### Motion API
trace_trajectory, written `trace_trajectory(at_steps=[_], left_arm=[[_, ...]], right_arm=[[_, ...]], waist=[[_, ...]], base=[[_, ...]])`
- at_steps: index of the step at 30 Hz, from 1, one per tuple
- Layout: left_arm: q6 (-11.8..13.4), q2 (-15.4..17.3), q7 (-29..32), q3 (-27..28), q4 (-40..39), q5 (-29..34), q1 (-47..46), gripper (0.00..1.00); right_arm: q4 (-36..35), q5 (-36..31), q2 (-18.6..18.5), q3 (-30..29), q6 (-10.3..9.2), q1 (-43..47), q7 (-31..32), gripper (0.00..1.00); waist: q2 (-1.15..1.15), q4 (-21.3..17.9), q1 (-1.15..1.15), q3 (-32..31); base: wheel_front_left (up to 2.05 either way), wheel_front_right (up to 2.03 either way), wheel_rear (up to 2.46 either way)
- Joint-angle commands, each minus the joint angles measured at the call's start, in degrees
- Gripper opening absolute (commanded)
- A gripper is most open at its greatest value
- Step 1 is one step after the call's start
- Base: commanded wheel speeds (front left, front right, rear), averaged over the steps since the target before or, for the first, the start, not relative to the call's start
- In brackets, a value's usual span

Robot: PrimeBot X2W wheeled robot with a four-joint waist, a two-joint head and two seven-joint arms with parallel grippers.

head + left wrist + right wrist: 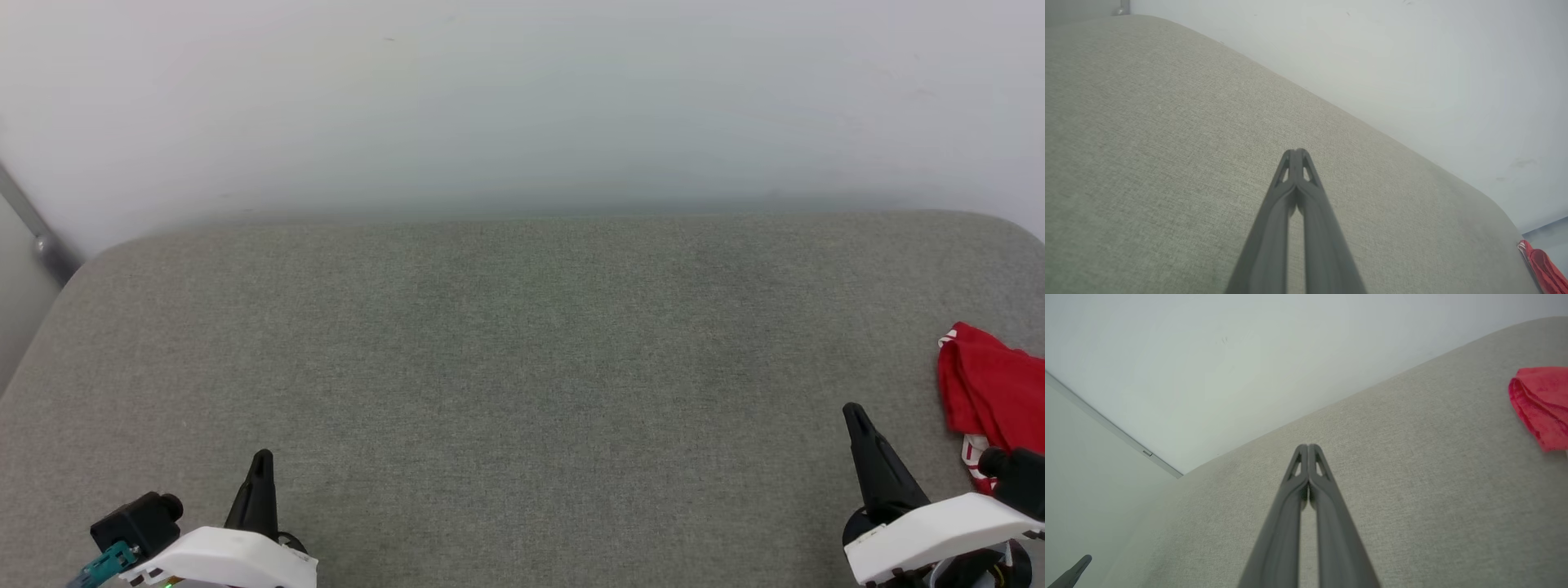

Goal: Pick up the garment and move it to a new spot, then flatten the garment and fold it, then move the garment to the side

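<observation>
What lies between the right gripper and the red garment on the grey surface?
The stretch is bare: in the head view, plain grey padded surface runs from the shut right gripper to the garment. The right wrist view agrees.

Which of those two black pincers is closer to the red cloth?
The right gripper: the garment lies just beside it; the left gripper is at the far side.

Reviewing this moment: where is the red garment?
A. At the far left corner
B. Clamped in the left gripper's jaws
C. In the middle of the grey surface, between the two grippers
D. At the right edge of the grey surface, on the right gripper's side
D: the garment lies bunched at the right edge of the grey surface, beyond the right gripper, whose jaws are shut on nothing.
</observation>
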Motion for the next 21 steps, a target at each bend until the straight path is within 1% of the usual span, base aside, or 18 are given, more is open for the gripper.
trace_trajectory(at_steps=[1,21], left_arm=[[-0.6,-0.2,0.5,1.0,-0.4,-1.9,-1.7,0.0],[-3.7,-3.1,4.5,4.5,0.3,-14.8,-3.4,0.0]], right_arm=[[-0.2,2.5,0.0,-0.3,0.0,-1.8,0.0,0.0],[3.1,18.3,0.3,-1.2,-0.01,-3.8,0.8,0.0]], waist=[[0.0,0.0,0.0,0.0],[0.0,0.0,0.0,0.4]], base=[[0.0,0.0,0.0],[0.0,0.0,0.0]])
